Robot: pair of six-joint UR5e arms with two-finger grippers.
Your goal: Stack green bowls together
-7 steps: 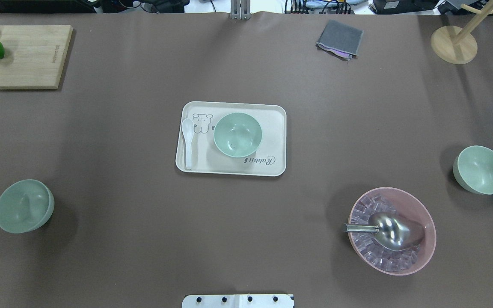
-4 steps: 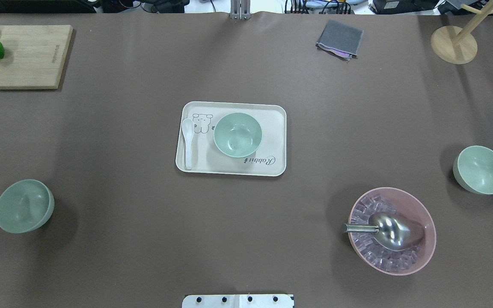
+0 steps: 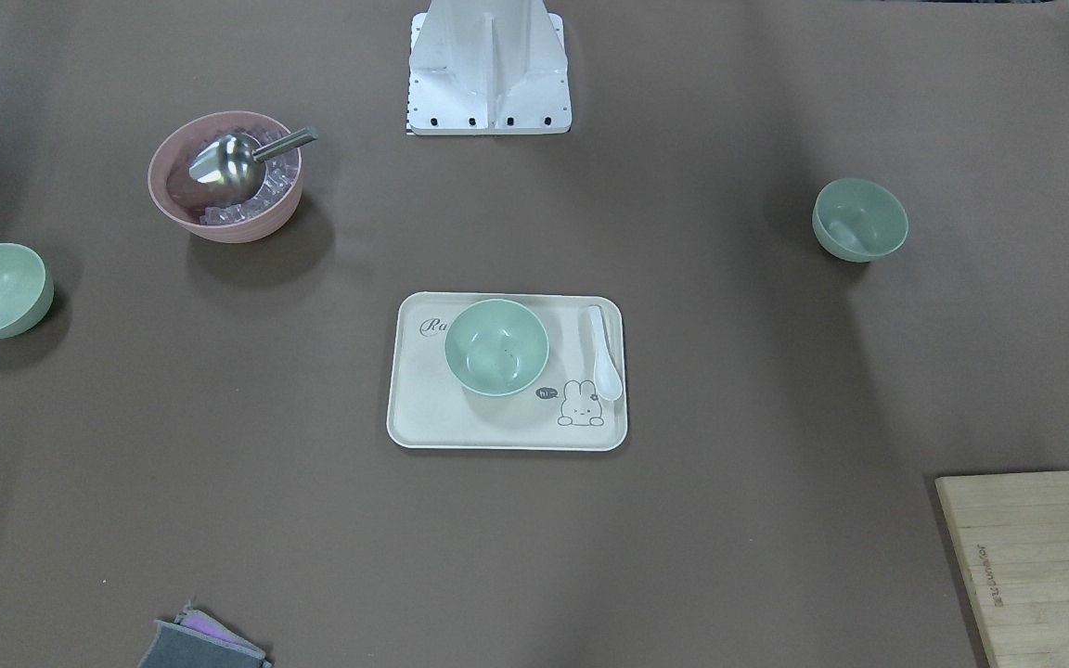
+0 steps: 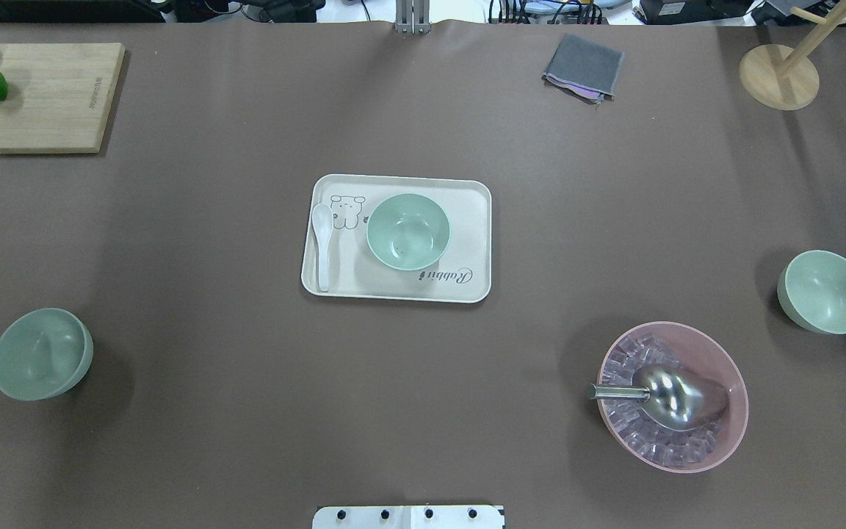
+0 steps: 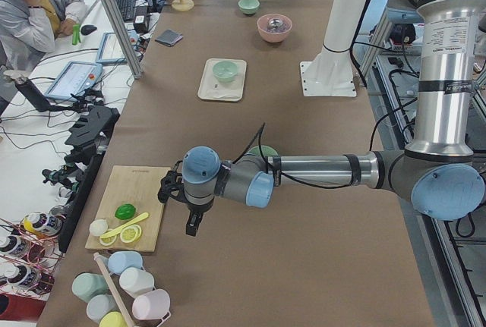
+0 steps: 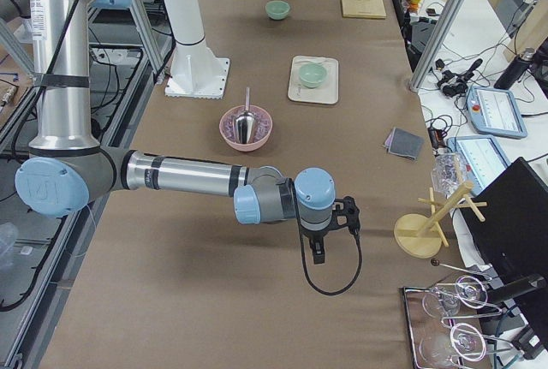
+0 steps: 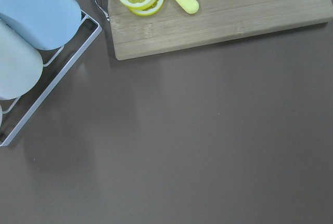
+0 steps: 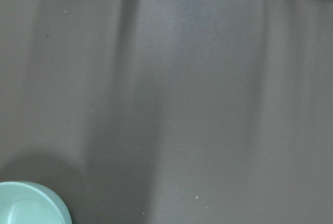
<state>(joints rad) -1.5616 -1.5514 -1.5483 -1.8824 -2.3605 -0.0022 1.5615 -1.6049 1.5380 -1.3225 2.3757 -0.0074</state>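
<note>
No shift: bowls (image 4: 407, 231) (image 4: 42, 354) (image 4: 825, 292) (four) outside claws (image 5: 192, 228) (image 6: 318, 256)

A long counter (image 4: 247, 411) with a matte brown cover fills the middle of the room. Grey aluminium posts (image 5: 114, 20) stand beside its edge, and a white side desk (image 6: 492, 39) carries tablet screens (image 6: 490, 112)

Cream tray (image 4: 396, 296), mid-table, bearing a white spoon (image 4: 321, 242). Pink bowl (image 4: 733, 433) holding clear cubes (image 4: 636, 439) and a metal scoop (image 4: 676, 397). Cutting board (image 4: 56, 103), grey cloth (image 4: 583, 66) and wooden stand (image 4: 778, 77) along the far edge.
</note>
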